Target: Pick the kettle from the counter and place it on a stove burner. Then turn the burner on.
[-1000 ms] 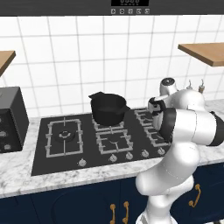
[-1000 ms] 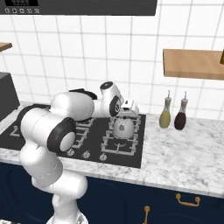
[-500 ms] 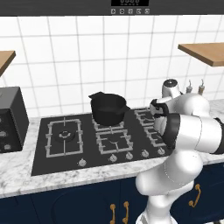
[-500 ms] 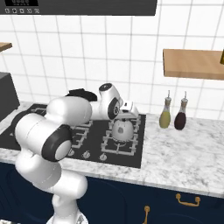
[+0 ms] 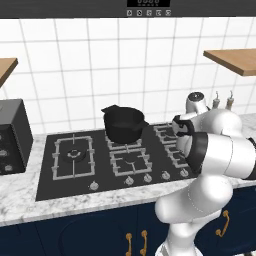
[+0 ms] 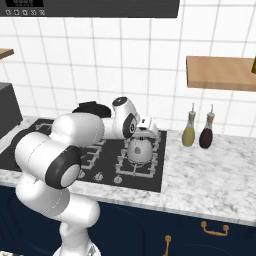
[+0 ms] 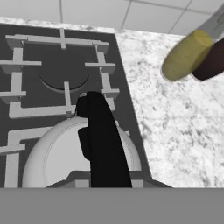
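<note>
- Gripper [image 6: 141, 134]: poised directly above the kettle [image 6: 138, 149], at its top; the white hand hides the fingers, so whether they are spread, closed or gripping the handle cannot be told.
- Kettle: directly beneath the gripper, standing on a front right burner grate of the cooktop [image 6: 150, 180]; in the hand view its silver dome [image 7: 57, 153] and black arched handle [image 7: 103, 140] lie just under the camera.
- Cooktop right edge [image 7: 131, 105]: just to the right of the kettle; beyond it stretches bare marbled counter [image 6: 210, 175].
- Two bottles, one yellow [image 6: 188, 132] and one dark [image 6: 206, 135]: to the gripper's right near the tiled wall, well apart from the kettle.
- Black pot [image 5: 123, 123]: to the gripper's left, on a rear burner.
- Wooden shelf [image 6: 220, 72]: above and to the right of the gripper.
- Knobs [image 5: 129, 181]: along the cooktop's front edge, left of the arm.
</note>
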Motion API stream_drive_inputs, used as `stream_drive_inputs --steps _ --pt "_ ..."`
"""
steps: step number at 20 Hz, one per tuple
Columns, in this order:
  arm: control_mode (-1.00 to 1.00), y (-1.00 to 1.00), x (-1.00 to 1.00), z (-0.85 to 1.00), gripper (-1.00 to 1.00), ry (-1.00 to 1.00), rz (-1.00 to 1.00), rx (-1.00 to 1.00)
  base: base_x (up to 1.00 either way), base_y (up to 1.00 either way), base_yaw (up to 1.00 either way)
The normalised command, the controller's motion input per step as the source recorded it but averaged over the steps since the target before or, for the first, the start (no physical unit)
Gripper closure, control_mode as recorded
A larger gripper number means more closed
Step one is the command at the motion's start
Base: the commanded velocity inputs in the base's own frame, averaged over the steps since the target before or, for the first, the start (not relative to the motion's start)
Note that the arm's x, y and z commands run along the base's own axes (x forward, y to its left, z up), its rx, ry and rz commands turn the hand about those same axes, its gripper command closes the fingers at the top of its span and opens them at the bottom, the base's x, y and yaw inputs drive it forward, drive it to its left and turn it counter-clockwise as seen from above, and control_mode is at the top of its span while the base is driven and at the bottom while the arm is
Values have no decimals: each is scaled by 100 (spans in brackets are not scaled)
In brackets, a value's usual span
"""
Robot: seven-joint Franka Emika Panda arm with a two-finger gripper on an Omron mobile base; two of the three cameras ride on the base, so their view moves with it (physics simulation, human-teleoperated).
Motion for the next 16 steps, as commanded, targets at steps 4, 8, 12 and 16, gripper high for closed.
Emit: stream_drive_inputs --steps 4,8,12,16 --pt "-100 0 0 0 -100 0 0 0 0 0 0" --pt "-100 0 -4 1 -100 -3 0 0 0 0 0" --pt "-100 0 -3 3 -100 -3 0 0 0 0 0" --pt "-100 0 -15 21 -100 -7 0 0 0 0 0"
